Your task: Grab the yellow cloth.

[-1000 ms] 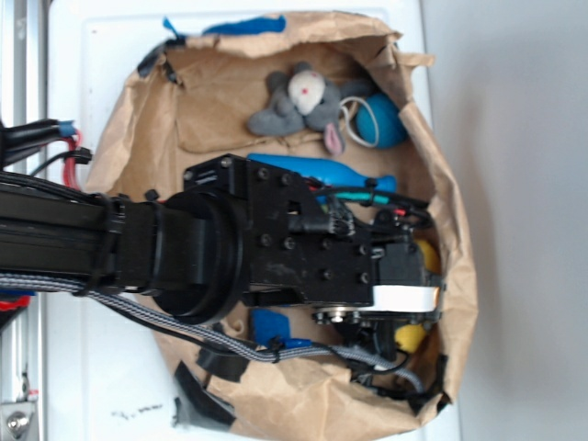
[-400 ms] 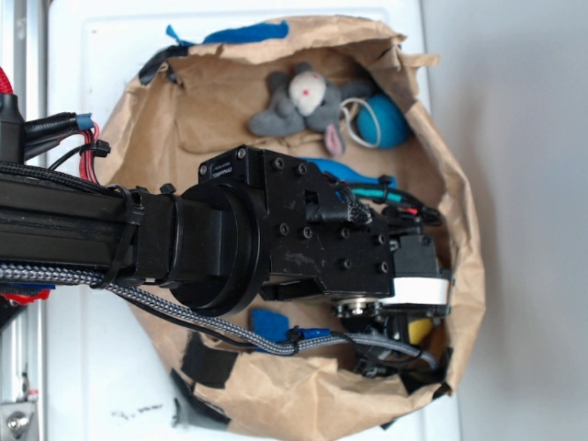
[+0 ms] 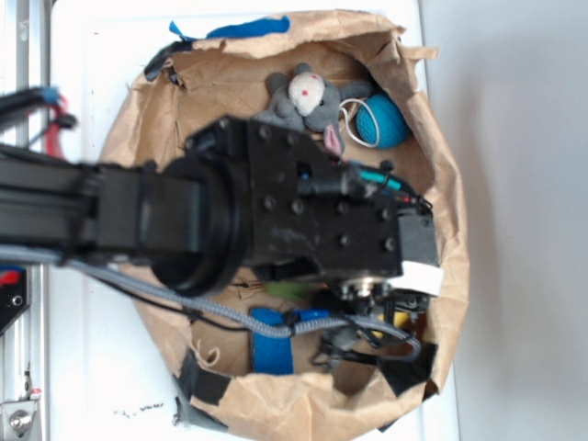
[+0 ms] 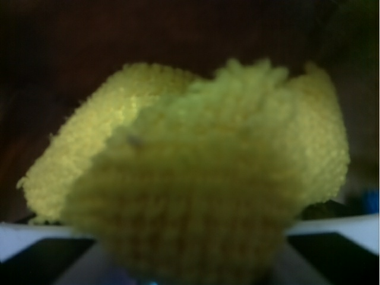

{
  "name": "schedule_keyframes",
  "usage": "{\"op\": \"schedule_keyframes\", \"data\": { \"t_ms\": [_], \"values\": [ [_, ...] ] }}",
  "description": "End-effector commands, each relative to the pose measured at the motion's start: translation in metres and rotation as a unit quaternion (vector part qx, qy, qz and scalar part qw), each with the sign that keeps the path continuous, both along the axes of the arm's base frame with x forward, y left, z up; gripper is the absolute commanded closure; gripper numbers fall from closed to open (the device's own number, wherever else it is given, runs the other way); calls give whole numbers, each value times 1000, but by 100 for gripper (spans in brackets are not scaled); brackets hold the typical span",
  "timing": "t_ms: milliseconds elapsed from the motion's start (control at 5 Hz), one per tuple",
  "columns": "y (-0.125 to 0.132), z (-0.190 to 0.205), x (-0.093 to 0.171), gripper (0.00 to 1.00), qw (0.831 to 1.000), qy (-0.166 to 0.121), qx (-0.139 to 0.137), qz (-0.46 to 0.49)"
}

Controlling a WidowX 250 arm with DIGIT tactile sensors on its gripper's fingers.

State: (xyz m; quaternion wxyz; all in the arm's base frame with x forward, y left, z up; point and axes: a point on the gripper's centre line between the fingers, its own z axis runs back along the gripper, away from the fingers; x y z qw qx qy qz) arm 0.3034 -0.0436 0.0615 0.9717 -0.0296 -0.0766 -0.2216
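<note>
Dark bag interior behind; yellow cloth [image 4: 196, 172] bunched, ribbed, blurred, filling view; jaws clamped on it.

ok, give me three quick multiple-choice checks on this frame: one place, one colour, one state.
1. Where is the round teal yarn ball?
A. Beside the grey plush mouse, inside the crumpled brown paper liner
B. Outside the paper, on the white surface
C. On top of the black arm

2. What colour is the ribbed terry cloth that fills the wrist view?
A. Red
B. Yellow
C. White

3. How does that cloth lie?
A. Spread flat
B. Neatly folded in a square
C. Bunched up

Key:
1 A: the exterior view shows the ball next to the mouse, within the paper's rim.
2 B: the wrist view shows bright yellow terry.
3 C: its edges rise in uneven, rumpled lobes, with no flat sheet or crisp fold.
</note>
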Motion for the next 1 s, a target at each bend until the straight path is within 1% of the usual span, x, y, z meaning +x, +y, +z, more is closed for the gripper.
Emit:
{"op": "schedule_keyframes", "data": {
  "t_ms": [0, 200, 400, 600, 800],
  "values": [
    [18, 82, -26, 100, 998, 52, 20, -32],
    [28, 106, -36, 100, 995, 89, 45, -12],
    [38, 119, -42, 100, 996, 71, 41, 21],
    [40, 118, -43, 100, 998, 39, 29, 42],
    [39, 116, -40, 100, 998, 38, 32, 37]
  ]
}}
